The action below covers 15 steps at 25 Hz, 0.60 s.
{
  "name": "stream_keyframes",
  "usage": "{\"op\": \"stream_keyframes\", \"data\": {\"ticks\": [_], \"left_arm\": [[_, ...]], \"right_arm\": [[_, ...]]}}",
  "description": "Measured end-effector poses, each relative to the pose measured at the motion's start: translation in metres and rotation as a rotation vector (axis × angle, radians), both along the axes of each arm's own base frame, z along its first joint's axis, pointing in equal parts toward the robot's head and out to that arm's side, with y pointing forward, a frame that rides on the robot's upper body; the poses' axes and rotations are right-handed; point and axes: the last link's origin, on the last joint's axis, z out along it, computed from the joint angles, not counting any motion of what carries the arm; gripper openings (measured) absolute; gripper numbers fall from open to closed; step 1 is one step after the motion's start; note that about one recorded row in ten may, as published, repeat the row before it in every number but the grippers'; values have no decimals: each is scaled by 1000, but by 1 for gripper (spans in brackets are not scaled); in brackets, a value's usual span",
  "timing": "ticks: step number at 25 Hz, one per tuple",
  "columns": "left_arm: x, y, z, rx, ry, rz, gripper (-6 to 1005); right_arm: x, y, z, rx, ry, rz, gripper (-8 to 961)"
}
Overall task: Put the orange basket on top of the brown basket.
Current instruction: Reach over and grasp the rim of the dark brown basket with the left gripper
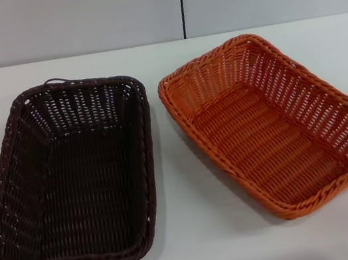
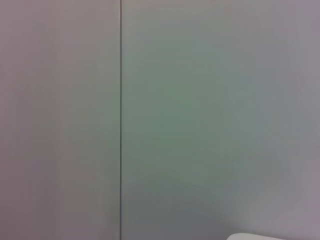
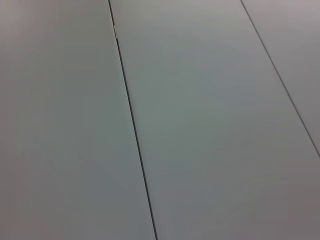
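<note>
The brown basket [image 1: 68,182] sits on the white table [image 1: 192,234] at the left of the head view, empty, its long side running front to back. The orange basket [image 1: 274,122] sits to its right, empty and turned at a slant, a narrow strip of table between the two. Both baskets rest flat and apart from each other. Neither gripper shows in the head view. Both wrist views show pale wall panels with dark seams.
A pale panelled wall [image 1: 73,19] rises behind the table's far edge. Bare table surface lies in front of the baskets and between them. A white rounded edge [image 2: 255,236] shows at one edge of the left wrist view.
</note>
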Motion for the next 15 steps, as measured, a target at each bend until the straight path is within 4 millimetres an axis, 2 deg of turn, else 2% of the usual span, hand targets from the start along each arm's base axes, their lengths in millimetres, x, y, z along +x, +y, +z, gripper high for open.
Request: {"op": "stream_keyframes", "data": {"ticks": [10, 14, 15], "left_arm": [[1, 1, -1, -1, -3, -5, 799], [15, 22, 5, -55, 32, -85, 799], [15, 22, 5, -55, 32, -85, 799]], "right_arm": [[-1, 3, -1, -6, -3, 3, 810], [-1, 3, -1, -8, -4, 3, 809], [-1, 3, -1, -9, -4, 3, 809]]}}
